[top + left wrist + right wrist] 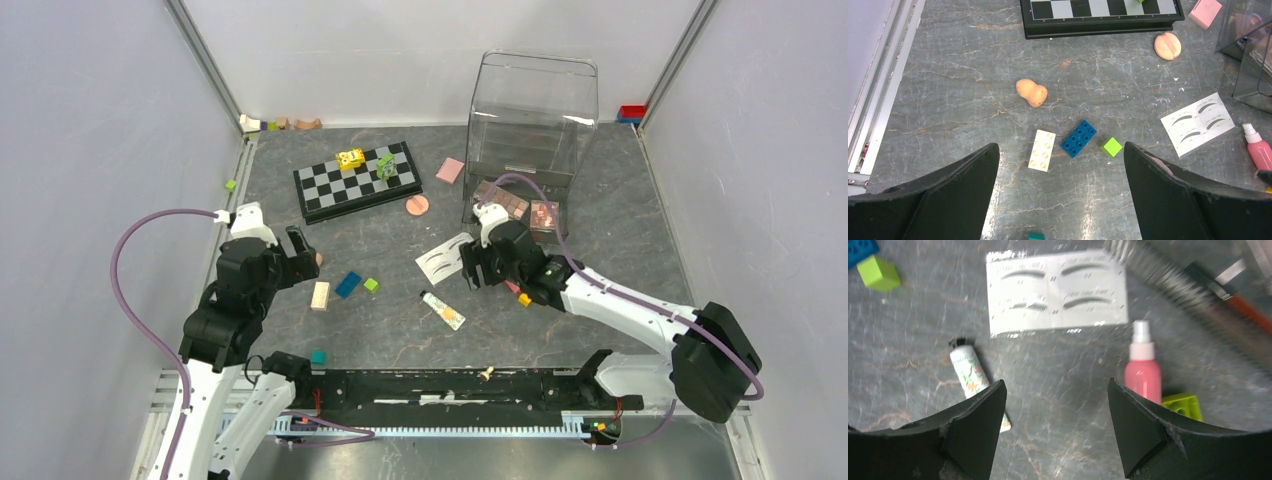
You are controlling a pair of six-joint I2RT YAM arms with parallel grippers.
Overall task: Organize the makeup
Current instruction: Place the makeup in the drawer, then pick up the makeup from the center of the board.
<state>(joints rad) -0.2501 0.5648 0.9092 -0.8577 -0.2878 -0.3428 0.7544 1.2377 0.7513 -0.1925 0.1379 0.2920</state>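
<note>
mostly undone — only two palettes [545, 214] seemingly inside the clear organizer [535, 100]. right gripper [1055, 390] wide, empty, between cream tube [968, 372] and pink bottle [1143, 372], card [1057, 292] ahead; left gripper [1060, 147] wide, empty, sponge [1031, 92] ahead-left.

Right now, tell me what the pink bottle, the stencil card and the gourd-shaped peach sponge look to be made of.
Pink bottle: likely smooth plastic, faint sheen, pale spray top. Stencil card: thin glossy sheet, perhaps laminated paper; it lies flat and catches glare. Peach sponge: probably matte foam; soft gourd shape, no shine.
</note>
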